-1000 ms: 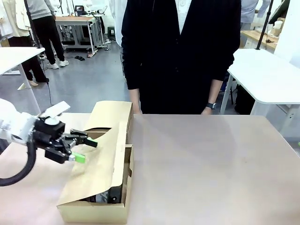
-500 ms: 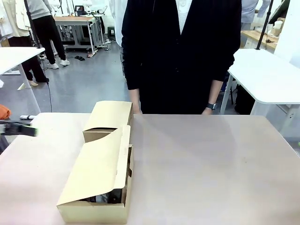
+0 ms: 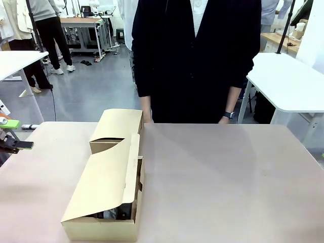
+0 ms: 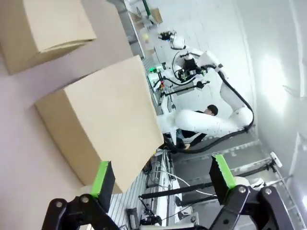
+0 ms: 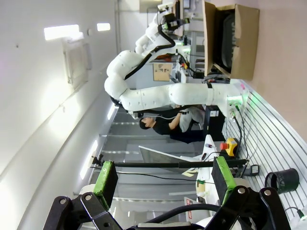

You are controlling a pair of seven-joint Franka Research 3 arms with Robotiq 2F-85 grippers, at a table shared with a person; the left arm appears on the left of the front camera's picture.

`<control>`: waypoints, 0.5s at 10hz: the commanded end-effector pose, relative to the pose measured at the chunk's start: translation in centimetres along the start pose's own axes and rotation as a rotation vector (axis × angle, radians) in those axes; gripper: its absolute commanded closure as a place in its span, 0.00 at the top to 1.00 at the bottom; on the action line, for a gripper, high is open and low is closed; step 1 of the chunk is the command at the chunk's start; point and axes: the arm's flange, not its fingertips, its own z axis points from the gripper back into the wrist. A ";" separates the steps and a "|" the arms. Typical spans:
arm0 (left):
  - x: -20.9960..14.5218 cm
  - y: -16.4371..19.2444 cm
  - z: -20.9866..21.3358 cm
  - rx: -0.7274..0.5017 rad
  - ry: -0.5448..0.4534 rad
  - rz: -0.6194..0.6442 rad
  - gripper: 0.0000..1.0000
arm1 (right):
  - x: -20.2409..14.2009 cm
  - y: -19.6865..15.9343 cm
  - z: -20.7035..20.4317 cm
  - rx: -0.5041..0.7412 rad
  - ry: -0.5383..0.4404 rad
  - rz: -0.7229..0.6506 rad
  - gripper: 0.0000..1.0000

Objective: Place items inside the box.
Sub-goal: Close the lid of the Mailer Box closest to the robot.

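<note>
The cardboard box lies on the left half of the surface, its long lid flap sloping over most of the opening. At the near end a gap stays uncovered, and dark items sit inside there — too shadowed to tell which is which. A second box stands behind the first, toward the person, who waits at the far edge with both arms hanging down.

The left hand is at the far left edge of the front view, well apart from the box, one green pad above a dark finger — spread, with nothing between them. Its wrist view shows the same: both green-padded fingers wide apart, nothing gripped, with the box ahead of them.

The right hand is likewise spread, its fingers holding nothing, and the box's open end shows far off, dark contents visible inside.
</note>
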 end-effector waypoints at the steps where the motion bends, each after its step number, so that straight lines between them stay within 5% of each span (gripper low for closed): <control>1: -1.0 -1.8 -0.1 -0.046 0.037 -0.175 1.00 | 0.0 0.1 0.1 0.015 -0.003 0.027 1.00; 5: -1.0 -1.8 -0.1 -0.046 0.037 -0.175 1.00 | 0.0 0.1 0.1 0.015 -0.003 0.027 1.00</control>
